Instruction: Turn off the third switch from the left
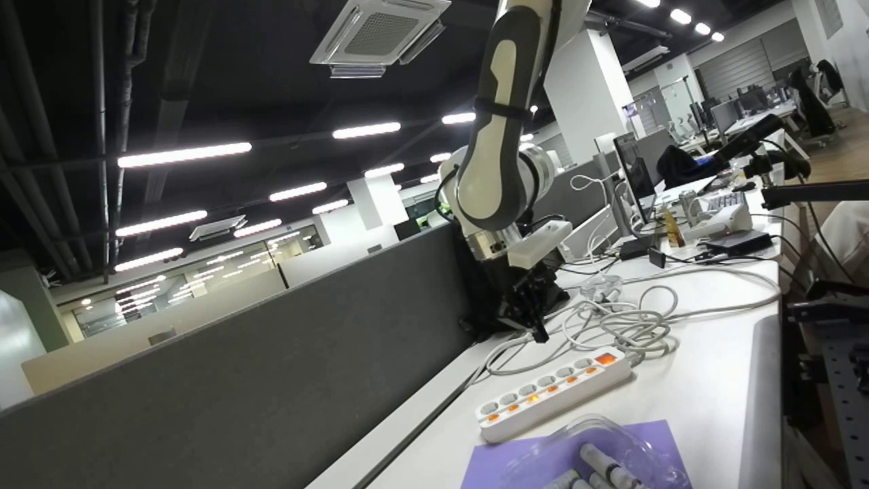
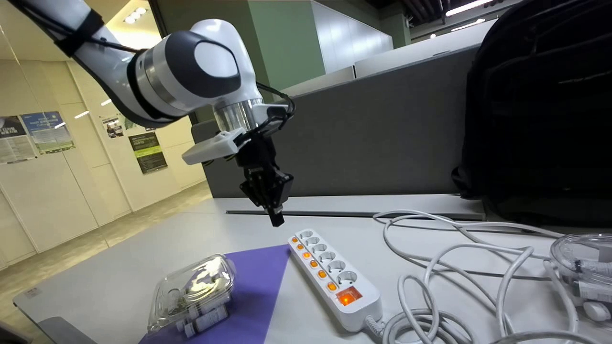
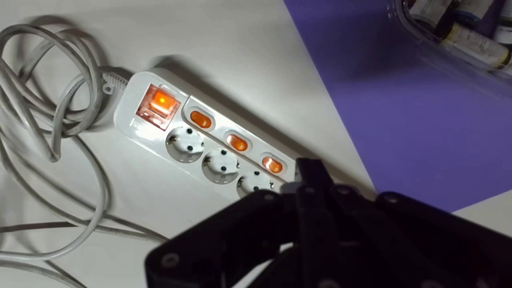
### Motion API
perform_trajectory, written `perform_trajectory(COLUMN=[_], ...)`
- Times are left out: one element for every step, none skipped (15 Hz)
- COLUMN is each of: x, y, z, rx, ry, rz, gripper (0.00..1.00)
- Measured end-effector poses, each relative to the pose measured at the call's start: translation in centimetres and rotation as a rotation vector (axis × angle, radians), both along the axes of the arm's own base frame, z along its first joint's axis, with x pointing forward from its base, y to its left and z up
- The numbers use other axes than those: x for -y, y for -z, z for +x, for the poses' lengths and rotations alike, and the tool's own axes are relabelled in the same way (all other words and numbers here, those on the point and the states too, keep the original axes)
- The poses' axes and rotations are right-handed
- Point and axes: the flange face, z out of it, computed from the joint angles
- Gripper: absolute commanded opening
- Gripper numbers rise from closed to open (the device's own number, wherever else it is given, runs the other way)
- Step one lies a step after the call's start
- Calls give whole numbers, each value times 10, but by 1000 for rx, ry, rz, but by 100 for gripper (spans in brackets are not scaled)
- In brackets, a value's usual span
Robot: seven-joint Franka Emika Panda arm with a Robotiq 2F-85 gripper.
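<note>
The fingers (image 1: 540,334) are hanging closed above the strip (image 1: 553,402); the third switch (image 1: 533,398) is lying below them, and they are not hiding it in the wrist view.

On the white table (image 2: 119,267) lies a flat purple sheet (image 2: 256,286), and on it sits a clear plastic box (image 2: 193,289) holding small cylinders with white labels (image 2: 210,319). In an exterior view, a large black backpack (image 2: 535,119) stands before an upright dark grey partition panel (image 2: 373,143).
</note>
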Motion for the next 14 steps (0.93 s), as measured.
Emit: perform_trajectory(x=[1,1,2,3,4,5,5,5,6,6,6,5,5,5], y=[0,2,5,10,16,23,30,36,43,49,54,59,62,65], z=[1,2,2,2,3,3,3,3,4,4,6,7,10,13], rx=[17,30,36,42,47,50,51,50,48,44,38,33,30,29], ry=[0,5,10,18,27,38,47,57,67,77,85,93,99,104], rz=[-2,0,3,4,5,5,5,5,4,2,-1,-3,-5,-7], gripper=[0,0,0,0,0,0,0,0,0,0,0,0,0,0])
